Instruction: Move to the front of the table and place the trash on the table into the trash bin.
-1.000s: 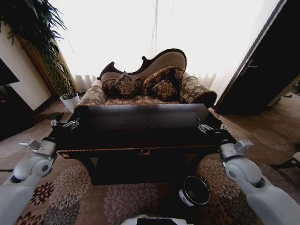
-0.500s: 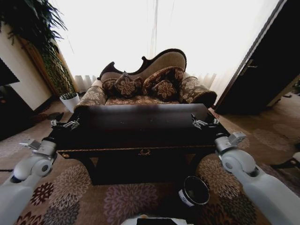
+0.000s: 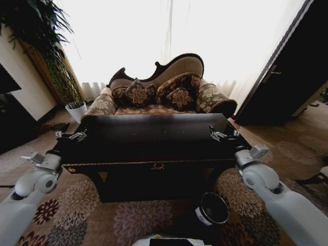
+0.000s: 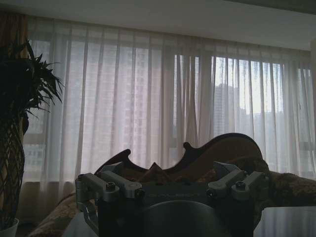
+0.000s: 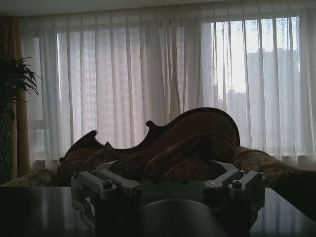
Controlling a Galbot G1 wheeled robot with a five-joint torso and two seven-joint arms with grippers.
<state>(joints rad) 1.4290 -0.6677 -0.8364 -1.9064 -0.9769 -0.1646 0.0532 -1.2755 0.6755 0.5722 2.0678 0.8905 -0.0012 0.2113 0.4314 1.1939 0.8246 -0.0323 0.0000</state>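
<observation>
The table (image 3: 154, 134) stands straight ahead, its glossy dark top bare where it shows, with a gold emblem on the front rail. The trash is out of view. On the carpet by the table's front right leg sits the trash bin (image 3: 212, 209), a round black bucket with a white label. My left gripper (image 3: 72, 136) hovers open at the table's left end. Over the right end hangs my right gripper (image 3: 224, 135), also open with nothing in it. In both wrist views the fingers (image 4: 106, 183) (image 5: 101, 181) stand spread above the table top (image 5: 39, 212), pointing at the sofa.
A patterned sofa (image 3: 159, 97) with cushions stands right behind the table, before bright curtained windows. A white plant pot (image 3: 76, 110) and tall plant are at the back left. A dark door (image 3: 287, 77) is on the right, and floral carpet lies around the table.
My right arm has swung a little inward and forward over the table's right end, then held still. The left arm, table and bin have not moved.
</observation>
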